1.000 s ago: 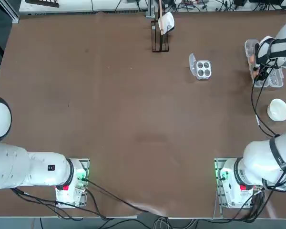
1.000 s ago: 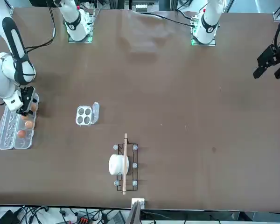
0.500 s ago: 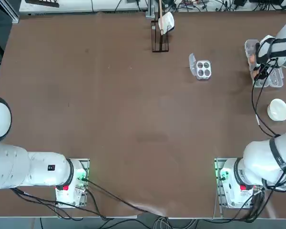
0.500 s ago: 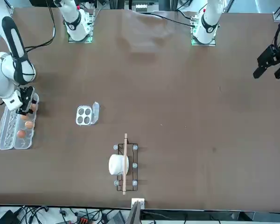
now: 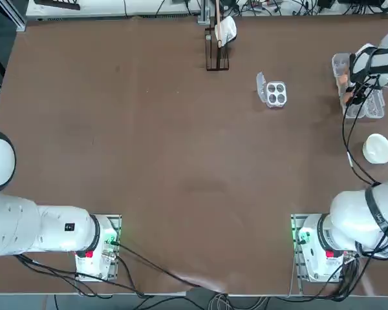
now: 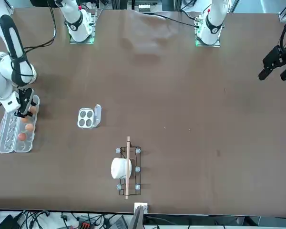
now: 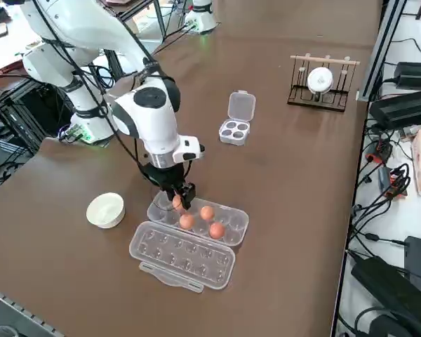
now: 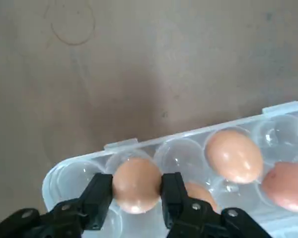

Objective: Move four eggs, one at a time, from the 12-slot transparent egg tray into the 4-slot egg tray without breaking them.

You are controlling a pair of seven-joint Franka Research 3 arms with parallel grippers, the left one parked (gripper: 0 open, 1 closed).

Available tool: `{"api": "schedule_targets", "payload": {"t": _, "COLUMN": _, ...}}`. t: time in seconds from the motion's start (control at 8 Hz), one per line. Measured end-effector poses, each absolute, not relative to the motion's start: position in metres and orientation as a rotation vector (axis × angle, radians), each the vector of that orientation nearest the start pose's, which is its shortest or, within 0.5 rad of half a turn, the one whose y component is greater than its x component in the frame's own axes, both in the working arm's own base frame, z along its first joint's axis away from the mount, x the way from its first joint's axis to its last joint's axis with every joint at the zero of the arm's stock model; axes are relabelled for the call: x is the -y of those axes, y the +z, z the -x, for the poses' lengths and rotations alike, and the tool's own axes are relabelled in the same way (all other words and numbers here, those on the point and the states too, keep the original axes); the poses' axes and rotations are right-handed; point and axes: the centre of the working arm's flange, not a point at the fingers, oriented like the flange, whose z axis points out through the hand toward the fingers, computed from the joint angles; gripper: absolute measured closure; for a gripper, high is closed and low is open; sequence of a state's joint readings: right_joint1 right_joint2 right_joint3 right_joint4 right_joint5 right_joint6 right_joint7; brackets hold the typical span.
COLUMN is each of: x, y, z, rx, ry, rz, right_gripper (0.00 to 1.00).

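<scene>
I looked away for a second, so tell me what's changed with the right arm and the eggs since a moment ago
The right gripper has closed on an egg over the 12-slot transparent egg tray and begun lifting it clear of its cup. The other three eggs stayed in their cups, and the 4-slot egg tray, still empty, hasn't moved.

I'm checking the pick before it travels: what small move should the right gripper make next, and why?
Probably a slow, straight lift. The right gripper is shut on an egg just over the long tray, where three more eggs sit close by. Rising first should clear the cup walls and neighbours before heading to the 4-slot tray, whose cups look empty.
</scene>
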State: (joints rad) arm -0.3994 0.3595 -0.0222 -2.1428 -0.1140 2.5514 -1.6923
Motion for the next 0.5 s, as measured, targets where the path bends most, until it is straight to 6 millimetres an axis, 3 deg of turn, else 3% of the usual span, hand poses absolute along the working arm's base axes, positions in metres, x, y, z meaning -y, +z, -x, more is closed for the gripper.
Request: {"api": "schedule_targets", "payload": {"t": 0.5, "x": 0.236, "y": 0.278, "z": -0.528, "rx": 1.971, "ry": 0.034, "rz": 2.515, "right_gripper": 0.44}}
